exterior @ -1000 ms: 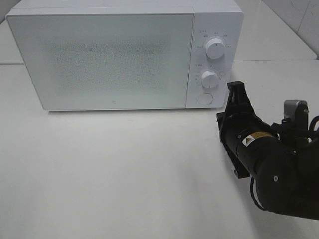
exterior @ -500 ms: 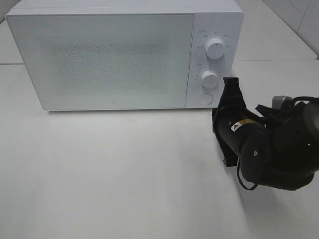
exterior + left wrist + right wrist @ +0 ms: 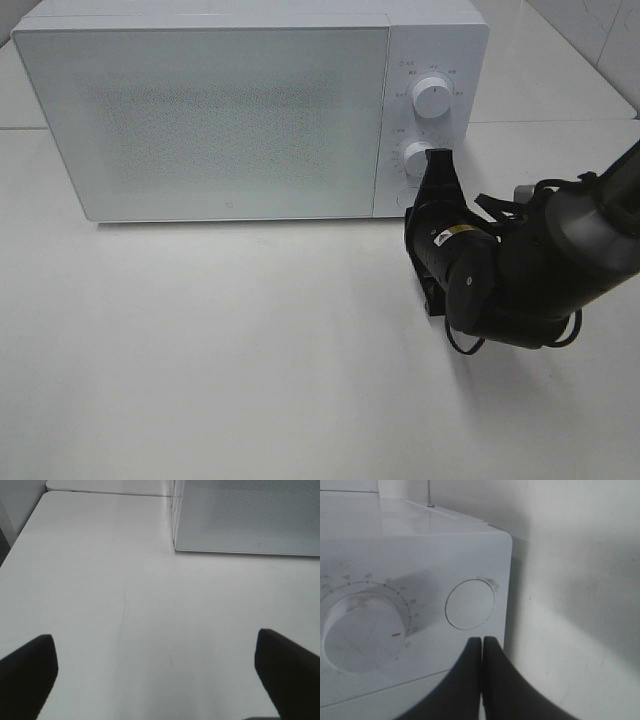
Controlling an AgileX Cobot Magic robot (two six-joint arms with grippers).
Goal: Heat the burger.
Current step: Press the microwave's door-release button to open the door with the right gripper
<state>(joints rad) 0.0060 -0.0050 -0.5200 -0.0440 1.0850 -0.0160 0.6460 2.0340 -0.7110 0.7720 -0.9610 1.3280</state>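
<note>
Right wrist view: right gripper [image 3: 482, 641], jaws together, near round button [image 3: 470, 604] of microwave [image 3: 420, 555]; left gripper [image 3: 157, 667], jaws apart, empty; burger unseen, judged soft, light; take bun sides gently.

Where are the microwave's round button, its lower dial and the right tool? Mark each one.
round button [image 3: 470, 604], right wrist view, the middle of its face.
lower dial [image 3: 362, 635], right wrist view, the knob's front face.
right tool [image 3: 482, 640], right wrist view, the seam between its shut tips.
</note>
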